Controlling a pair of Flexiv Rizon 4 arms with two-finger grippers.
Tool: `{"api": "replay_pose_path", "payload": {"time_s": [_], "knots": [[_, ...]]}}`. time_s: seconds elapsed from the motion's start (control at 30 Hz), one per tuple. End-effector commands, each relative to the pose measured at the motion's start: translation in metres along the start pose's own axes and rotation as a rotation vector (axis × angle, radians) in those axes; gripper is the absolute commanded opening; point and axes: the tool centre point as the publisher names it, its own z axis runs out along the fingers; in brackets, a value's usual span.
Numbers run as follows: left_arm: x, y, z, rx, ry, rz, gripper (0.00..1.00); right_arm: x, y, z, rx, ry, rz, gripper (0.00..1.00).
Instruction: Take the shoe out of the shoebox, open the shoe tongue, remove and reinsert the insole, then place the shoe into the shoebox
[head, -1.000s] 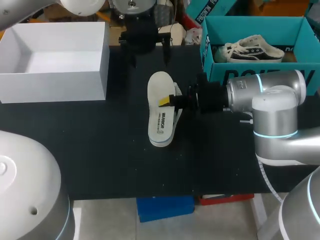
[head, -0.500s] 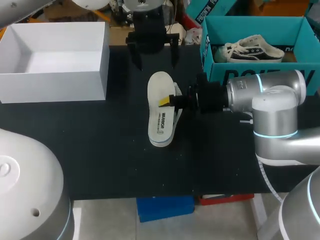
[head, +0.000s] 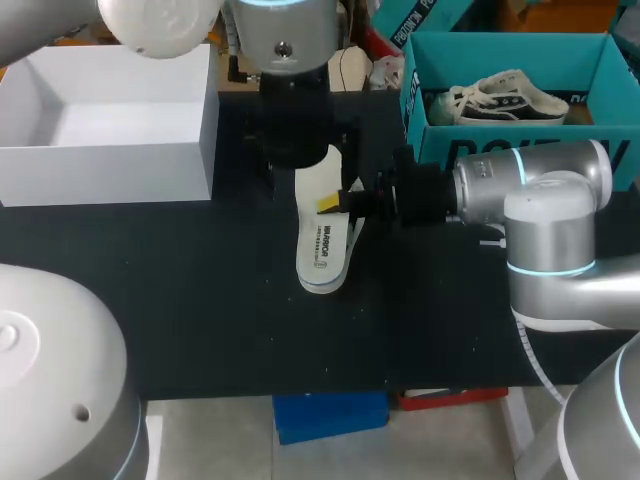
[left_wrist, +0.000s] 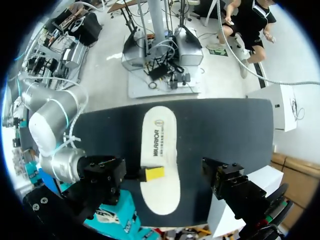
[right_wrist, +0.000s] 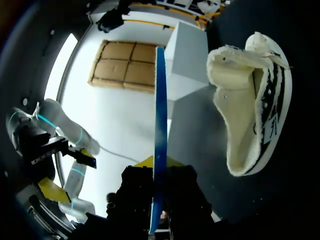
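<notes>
The right gripper (head: 336, 203) is closed down thin on the long edge of the white insole (head: 322, 245). 1 yellow tip lies on the insole's upper face about halfway along, and the right wrist view shows the insole edge-on, pinched between the 2 black fingers. The right arm comes in from the right with its forearm level and its wrist pointing sideways across the black table (head: 200, 300).

The left gripper (head: 297, 140) stands wide open and holds nothing. In the left wrist view its 2 fingers sit well apart on either side of the insole's near end, touching neither edge as far as can be seen. The left arm comes in from the upper left, and its wrist points straight down over the insole's far end.

The shoe (right_wrist: 250, 100) lies on the table under the held insole, its cream lining showing at the opening. A second shoe (head: 505, 103) rests inside the teal shoebox (head: 500, 45) at the table's far right. A white box (head: 110, 160) stands at the far left.
</notes>
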Motion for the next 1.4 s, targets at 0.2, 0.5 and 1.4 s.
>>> {"api": "replay_pose_path", "payload": {"time_s": [0.2, 0.5, 1.4], "knots": [[0.009, -0.054, 0.024, -0.051, -0.041, 0.030, 1.00, 0.000, -0.001, 0.001, -0.004, -0.001, 0.000, 0.00], [0.043, -0.062, 0.036, 0.027, -0.616, 0.188, 1.00, 0.000, -0.001, 0.001, -0.004, -0.001, 0.000, 0.00], [0.050, -0.061, 0.039, -0.009, -0.815, 0.208, 1.00, 0.000, -0.001, 0.001, -0.004, -0.001, 0.000, 0.00]]}}
